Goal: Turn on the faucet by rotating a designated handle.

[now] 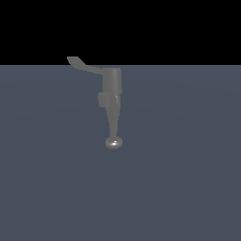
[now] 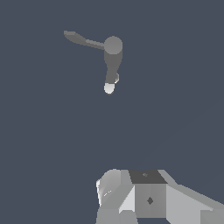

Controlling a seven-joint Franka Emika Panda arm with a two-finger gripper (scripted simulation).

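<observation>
Part of the gripper [image 2: 131,197] fills the wrist view's foreground, well apart from the faucet [image 1: 112,94]; whether its jaws stand wide or narrow cannot be told. In the exterior view, the handle [image 1: 84,65] juts toward the upper left from the cylinder's top, at frame centre on the grey floor [image 1: 188,164].

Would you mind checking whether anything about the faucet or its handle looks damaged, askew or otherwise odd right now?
Nothing stands out. The faucet looks intact, its handle projecting sideways from the cylinder's top toward the exterior view's left. The gripper is well clear of it in the wrist view; whether its jaws are open cannot be told.
</observation>
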